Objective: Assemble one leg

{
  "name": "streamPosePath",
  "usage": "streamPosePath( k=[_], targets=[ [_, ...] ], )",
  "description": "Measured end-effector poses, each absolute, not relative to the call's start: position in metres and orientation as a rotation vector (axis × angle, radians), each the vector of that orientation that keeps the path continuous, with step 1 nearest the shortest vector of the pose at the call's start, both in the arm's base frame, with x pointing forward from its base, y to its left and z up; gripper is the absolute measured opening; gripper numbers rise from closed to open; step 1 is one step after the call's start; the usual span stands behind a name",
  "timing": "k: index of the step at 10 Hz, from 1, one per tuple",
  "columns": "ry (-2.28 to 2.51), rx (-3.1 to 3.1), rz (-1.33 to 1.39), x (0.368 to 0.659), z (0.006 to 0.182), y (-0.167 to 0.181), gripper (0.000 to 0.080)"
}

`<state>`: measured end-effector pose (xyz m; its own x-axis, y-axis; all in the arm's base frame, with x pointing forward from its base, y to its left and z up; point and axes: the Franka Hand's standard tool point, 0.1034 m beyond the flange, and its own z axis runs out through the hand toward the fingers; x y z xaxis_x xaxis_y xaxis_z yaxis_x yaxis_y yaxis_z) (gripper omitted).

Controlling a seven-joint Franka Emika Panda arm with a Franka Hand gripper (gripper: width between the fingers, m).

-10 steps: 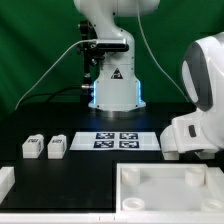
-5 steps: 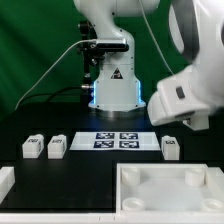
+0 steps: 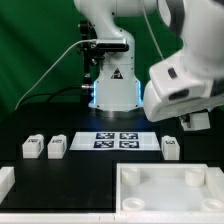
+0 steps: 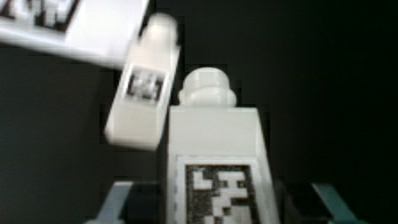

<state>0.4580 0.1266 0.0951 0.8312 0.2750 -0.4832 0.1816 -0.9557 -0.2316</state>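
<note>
White leg (image 4: 215, 140) pinched in gripper (image 4: 219, 203), plain in wrist view; exterior view shows it too.

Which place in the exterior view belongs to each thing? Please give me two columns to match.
Things:
1 leftmost leg
2 marker board
3 large white panel
4 lone leg

Places:
A nearest the camera, toward the exterior view's right
B beside another leg, on the exterior view's left
C in front of the robot base
D just off the marker board's end, on the exterior view's right

Pairs: 1-B, 2-C, 3-A, 4-D
</note>
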Motion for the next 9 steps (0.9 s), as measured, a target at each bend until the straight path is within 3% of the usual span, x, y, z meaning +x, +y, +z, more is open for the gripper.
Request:
streamPosePath(
  k=[3, 5, 9],
  targets=[
    [-0.383, -2.919, 0.247, 0.548, 0.128, 0.082, 0.0291],
    [-0.367, -2.945, -0.014, 0.573, 0.135, 0.078, 0.0291],
    [-0.351, -2.976, -0.613, 0.577, 0.127, 0.057, 0.0292]
  ],
)
